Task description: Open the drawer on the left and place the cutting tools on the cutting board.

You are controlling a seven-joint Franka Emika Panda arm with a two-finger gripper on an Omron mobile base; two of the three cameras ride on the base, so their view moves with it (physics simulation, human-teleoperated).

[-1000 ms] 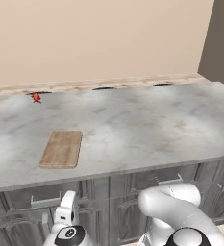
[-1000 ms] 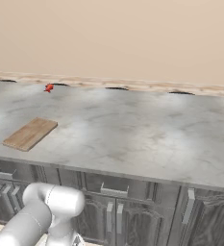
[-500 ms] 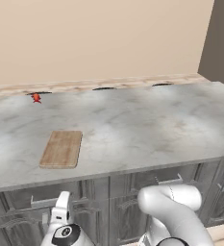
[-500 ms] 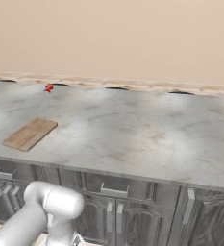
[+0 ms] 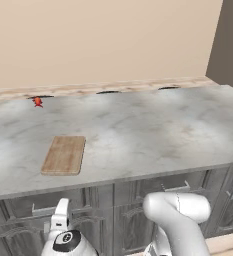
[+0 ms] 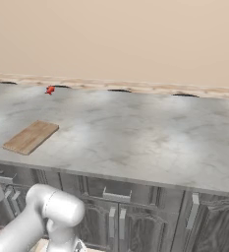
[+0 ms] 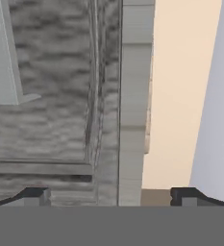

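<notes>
The wide dark-grey drawer [image 5: 19, 214] under the counter's left part is shut, and its wood-grain front [image 7: 46, 96] is close ahead in the hand view. Its silver bar handle [image 7: 4, 55] lies off to one side of the fingers, not between them. My gripper [image 5: 62, 206] hangs low in front of this drawer, open and holding nothing [image 7: 111, 197]. The light-brown cutting board [image 5: 64, 155] lies flat and bare on the counter above [image 6: 31, 137]. The knife and shears are hidden.
A tiny red object [image 5: 37, 102] sits at the back of the grey marble counter [image 5: 148, 130] by the wall. Panelled cabinet doors [image 6: 121, 221] and a narrower drawer [image 5: 175, 187] run along the front. The counter's edge [image 7: 132, 96] overhangs the drawer.
My hand has edged slightly to the left in front of the drawer. The drawer stays shut and the board has not moved.
</notes>
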